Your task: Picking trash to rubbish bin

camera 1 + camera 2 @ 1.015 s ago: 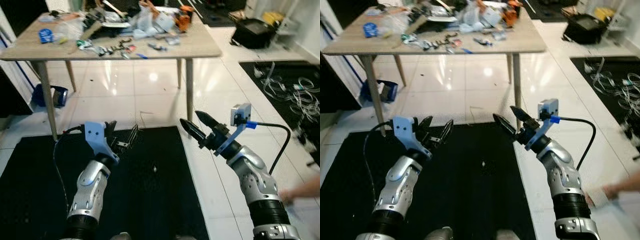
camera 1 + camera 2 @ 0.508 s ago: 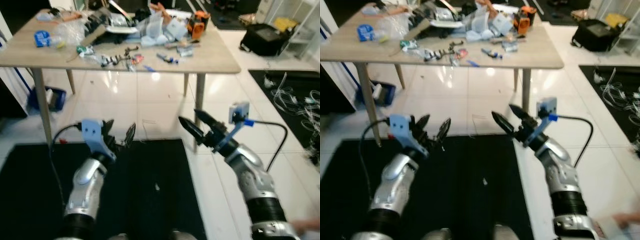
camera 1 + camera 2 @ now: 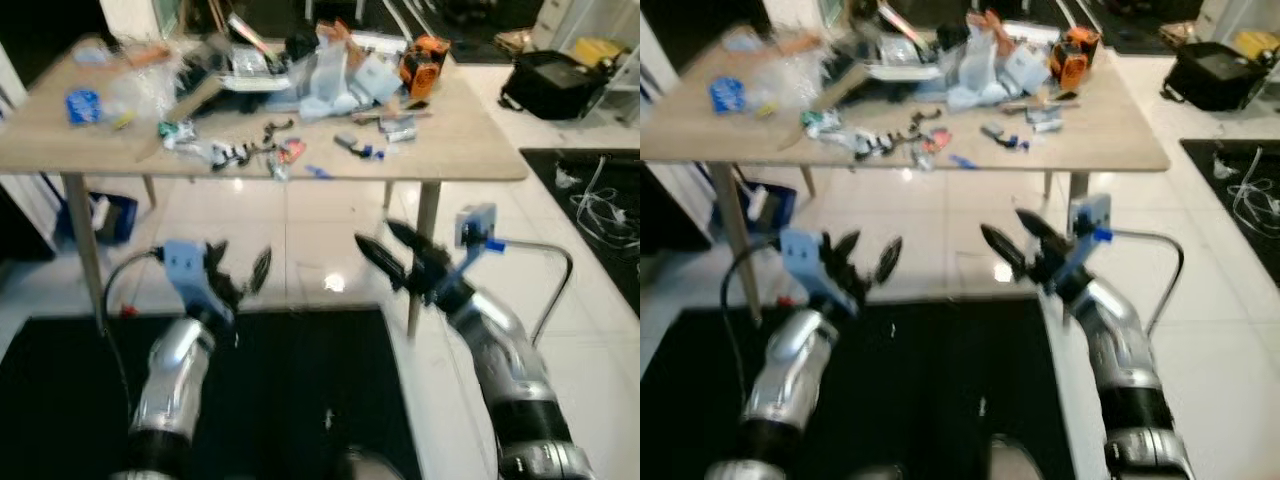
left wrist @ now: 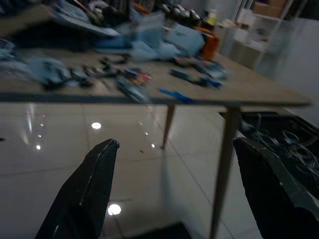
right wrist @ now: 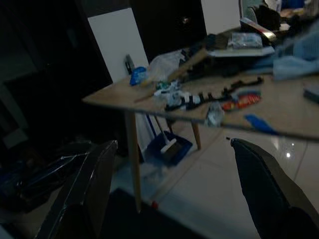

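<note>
While both arms are raised, only the left one over the black mat (image 3: 280,400), the left pincer (image 3: 238,272) and right pincer (image 3: 385,245) gape wide, holding nothing. Beyond lies bare white floor (image 3: 300,230), then the wooden surface (image 3: 470,150) with its near edge running crosswise, trash (image 3: 280,80) strewn across it.

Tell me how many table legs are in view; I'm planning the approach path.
4: the pale wooden table shows a front-left leg, a front-right leg, and two back legs. Any others may be hidden.
</note>
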`<state>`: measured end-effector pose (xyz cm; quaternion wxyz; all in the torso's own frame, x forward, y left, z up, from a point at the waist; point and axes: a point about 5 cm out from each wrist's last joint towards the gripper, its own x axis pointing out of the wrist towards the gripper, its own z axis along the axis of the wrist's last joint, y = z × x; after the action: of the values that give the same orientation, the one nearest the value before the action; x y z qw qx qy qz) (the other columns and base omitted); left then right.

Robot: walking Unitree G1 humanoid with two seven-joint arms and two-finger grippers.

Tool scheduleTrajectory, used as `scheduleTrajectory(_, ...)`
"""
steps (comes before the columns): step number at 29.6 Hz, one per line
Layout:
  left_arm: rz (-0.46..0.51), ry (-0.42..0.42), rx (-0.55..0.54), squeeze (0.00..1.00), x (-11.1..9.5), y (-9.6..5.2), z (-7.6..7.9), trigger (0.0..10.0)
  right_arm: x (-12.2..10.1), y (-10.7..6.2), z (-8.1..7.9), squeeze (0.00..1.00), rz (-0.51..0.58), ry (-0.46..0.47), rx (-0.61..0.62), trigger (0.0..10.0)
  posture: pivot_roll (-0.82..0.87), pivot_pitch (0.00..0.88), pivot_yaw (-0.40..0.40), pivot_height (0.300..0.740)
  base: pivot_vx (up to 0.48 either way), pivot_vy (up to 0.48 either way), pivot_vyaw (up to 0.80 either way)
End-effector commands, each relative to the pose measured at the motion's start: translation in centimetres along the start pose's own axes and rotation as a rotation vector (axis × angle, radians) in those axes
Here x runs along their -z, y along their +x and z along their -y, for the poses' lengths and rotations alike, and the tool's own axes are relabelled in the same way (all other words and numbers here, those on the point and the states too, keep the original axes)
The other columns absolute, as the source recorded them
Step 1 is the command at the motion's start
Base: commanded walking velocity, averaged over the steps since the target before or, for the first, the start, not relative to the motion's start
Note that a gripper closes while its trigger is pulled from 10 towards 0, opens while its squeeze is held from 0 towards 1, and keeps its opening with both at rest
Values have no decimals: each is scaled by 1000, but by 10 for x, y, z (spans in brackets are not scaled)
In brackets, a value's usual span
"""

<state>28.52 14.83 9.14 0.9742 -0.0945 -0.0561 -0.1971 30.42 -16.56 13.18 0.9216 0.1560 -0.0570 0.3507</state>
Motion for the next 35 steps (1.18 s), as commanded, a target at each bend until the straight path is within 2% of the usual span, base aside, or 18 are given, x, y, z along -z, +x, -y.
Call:
scheduleTrajectory(1,-9,1,-3,0,0,-2,-2,10000,3,1,-2,0,-5,12,-2,10000,-65,0,-31,740,480,0,0)
scheduleTrajectory(27,-6,2,-1,0,0,-2,-1,10000,4,0,-1,0,-11,16,2,10000,-65,0,-31,740,480,0,0)
scheduleTrajectory(35,9,3,-3,0,-2,-2,-1,10000,4,0,4,0,-14,24,46,10000,-65,0,-31,740,447,0,0)
